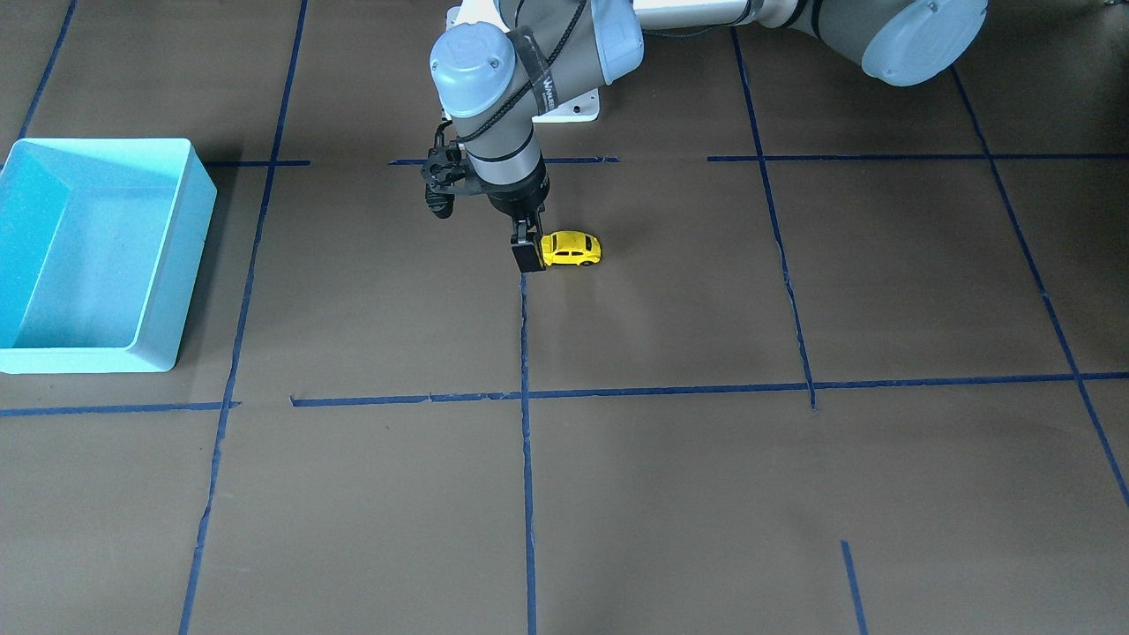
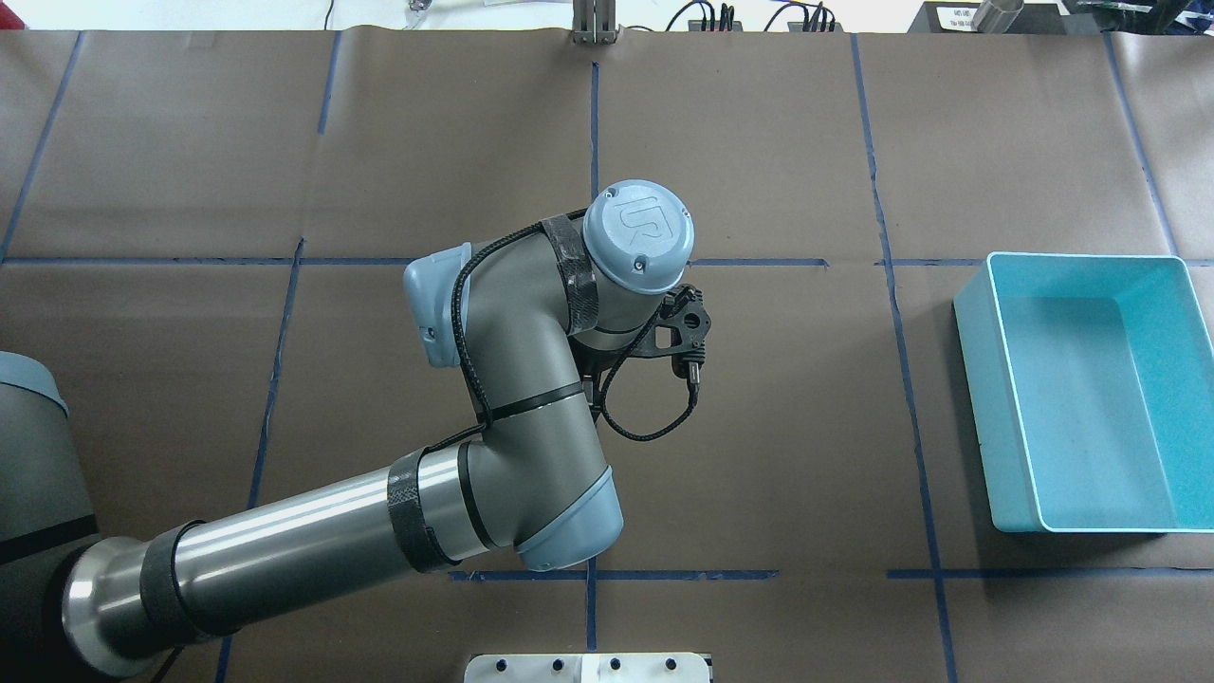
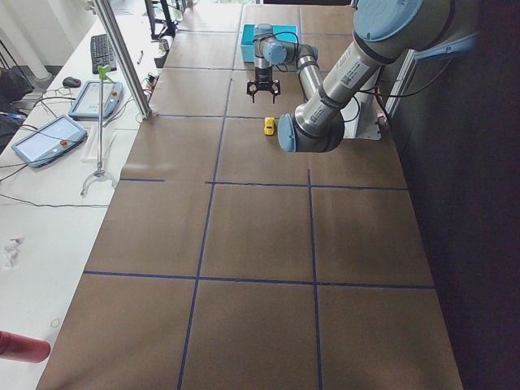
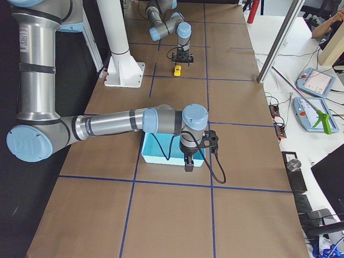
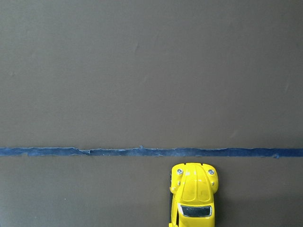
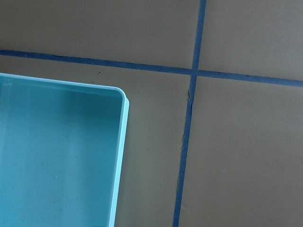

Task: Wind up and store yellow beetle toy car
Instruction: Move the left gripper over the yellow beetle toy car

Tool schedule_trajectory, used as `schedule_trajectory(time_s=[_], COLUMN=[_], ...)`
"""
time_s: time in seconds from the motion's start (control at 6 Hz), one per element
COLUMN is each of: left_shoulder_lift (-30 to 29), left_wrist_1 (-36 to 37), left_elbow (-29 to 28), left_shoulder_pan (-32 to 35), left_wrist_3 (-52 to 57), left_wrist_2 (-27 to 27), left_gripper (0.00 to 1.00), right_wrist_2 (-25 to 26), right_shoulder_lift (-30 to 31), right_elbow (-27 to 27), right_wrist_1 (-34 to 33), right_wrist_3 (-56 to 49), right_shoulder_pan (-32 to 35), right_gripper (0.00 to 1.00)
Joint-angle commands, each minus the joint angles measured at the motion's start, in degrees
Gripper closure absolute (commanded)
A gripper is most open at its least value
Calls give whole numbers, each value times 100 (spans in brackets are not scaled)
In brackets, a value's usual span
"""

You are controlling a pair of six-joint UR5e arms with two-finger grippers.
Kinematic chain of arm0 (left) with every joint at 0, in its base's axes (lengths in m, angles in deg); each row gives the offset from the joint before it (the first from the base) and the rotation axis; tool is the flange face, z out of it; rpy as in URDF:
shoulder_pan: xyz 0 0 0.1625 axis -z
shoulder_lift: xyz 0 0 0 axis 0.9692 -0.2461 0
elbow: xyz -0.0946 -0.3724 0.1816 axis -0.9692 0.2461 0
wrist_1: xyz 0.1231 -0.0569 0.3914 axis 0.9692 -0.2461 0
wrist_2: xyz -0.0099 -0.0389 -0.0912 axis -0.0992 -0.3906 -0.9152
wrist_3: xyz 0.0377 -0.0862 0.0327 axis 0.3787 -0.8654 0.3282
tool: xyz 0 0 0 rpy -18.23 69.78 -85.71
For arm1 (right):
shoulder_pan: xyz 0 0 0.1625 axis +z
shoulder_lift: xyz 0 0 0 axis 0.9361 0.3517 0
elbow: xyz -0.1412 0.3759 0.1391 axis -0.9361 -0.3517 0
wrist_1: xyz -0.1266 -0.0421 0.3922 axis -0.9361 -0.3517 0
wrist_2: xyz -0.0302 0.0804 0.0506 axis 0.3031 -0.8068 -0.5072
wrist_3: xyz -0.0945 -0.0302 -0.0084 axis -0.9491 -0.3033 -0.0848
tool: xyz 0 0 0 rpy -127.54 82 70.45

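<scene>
One yellow beetle toy car (image 1: 571, 250) stands on the table (image 1: 670, 291) just beside the left gripper (image 1: 527, 247), jaws apart and empty. Right gripper (image 4: 189, 164) hangs over the distant blue bin (image 1: 181, 265); jaw state unclear.

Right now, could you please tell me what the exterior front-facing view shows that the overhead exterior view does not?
Only the front-facing view shows the yellow beetle toy car on the table, with the left gripper beside its end. Only the overhead view shows cables beyond the table's far edge; there the left arm hides the car. Both show the light blue bin and the blue tape lines.
</scene>
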Motion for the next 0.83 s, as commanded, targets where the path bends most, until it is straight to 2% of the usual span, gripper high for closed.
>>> schedule_trajectory(time_s=[0.0,0.67], left_shoulder_lift=[147,359], left_wrist_1=[-321,-612], left_elbow=[-159,-282], left_shoulder_pan=[-203,-336], left_wrist_3=[-439,-538], left_wrist_2=[-8,114], left_gripper=[0,0], right_wrist_2=[-2,-2], right_shoulder_lift=[-6,-15], right_elbow=[-5,47], right_wrist_1=[4,-4], right_wrist_3=[0,0], right_shoulder_pan=[-11,-72], right_gripper=[0,0])
